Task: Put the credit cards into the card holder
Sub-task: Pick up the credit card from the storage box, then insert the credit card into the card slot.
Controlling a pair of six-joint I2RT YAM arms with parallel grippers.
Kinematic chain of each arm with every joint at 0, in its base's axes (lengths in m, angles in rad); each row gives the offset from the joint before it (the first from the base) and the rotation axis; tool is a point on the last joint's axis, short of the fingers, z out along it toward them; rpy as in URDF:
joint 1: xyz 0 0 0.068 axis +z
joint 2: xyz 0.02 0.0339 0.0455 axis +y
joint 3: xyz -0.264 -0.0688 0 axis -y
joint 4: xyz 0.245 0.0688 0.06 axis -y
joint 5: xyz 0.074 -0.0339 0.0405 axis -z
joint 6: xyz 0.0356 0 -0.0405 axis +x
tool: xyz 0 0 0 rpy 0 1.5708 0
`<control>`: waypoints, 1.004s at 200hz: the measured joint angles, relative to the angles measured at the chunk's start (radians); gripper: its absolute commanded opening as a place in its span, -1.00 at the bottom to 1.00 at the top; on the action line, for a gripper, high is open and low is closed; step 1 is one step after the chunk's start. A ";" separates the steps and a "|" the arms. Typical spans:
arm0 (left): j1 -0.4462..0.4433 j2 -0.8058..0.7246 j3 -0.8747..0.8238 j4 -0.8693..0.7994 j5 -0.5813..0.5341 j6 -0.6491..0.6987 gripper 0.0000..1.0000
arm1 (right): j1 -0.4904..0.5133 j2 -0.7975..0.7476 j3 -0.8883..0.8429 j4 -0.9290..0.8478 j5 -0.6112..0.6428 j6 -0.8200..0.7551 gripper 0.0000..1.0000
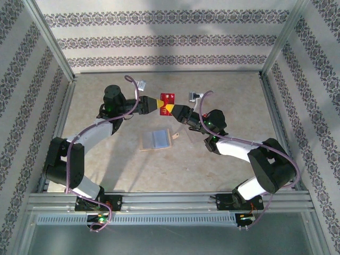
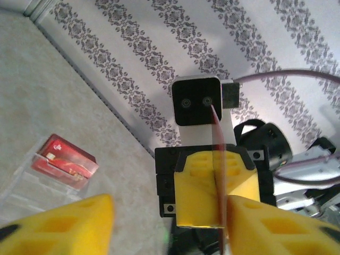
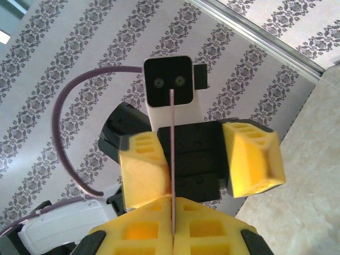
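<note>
One red credit card (image 3: 172, 159) is held flat above the table, with my right gripper (image 3: 172, 206) shut on its edge. My left gripper (image 2: 170, 212) is open around the same card (image 2: 219, 175). One of its fingers (image 2: 265, 223) lies against the card's face and the other (image 2: 58, 226) stands well apart. The two grippers meet nose to nose at the far middle of the table, left (image 1: 157, 104) and right (image 1: 168, 109). More red credit cards (image 2: 64, 159) lie in a clear plastic case (image 1: 168, 99) on the table under my right arm. The tan card holder (image 1: 156, 139) lies open and flat, nearer the arms.
A small tan tab (image 1: 175, 136) sticks out at the card holder's right edge. Patterned walls and metal rails (image 1: 170, 73) close in the table at the back and both sides. Bare tabletop (image 1: 228, 101) stretches right of the grippers and in front of the card holder.
</note>
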 measured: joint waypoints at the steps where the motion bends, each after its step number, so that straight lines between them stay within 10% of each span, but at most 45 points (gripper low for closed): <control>1: -0.001 0.000 0.000 0.005 0.001 0.000 -0.30 | 0.000 0.000 0.000 -0.002 0.001 0.000 -1.00; 22: -0.005 0.000 -0.001 0.032 0.004 -0.021 -1.00 | 0.000 0.009 0.000 -0.019 0.011 -0.007 -1.00; 111: -0.006 0.000 -0.015 0.077 0.019 -0.046 -1.00 | -0.042 -0.067 -0.002 -0.143 -0.002 -0.081 -0.44; 170: -0.007 0.000 -0.018 0.077 0.029 -0.046 -1.00 | -0.060 -0.121 0.005 -0.270 -0.063 -0.147 -0.59; 201: -0.007 0.000 -0.018 0.077 0.029 -0.043 -1.00 | -0.060 -0.121 0.011 -0.304 -0.073 -0.174 -1.00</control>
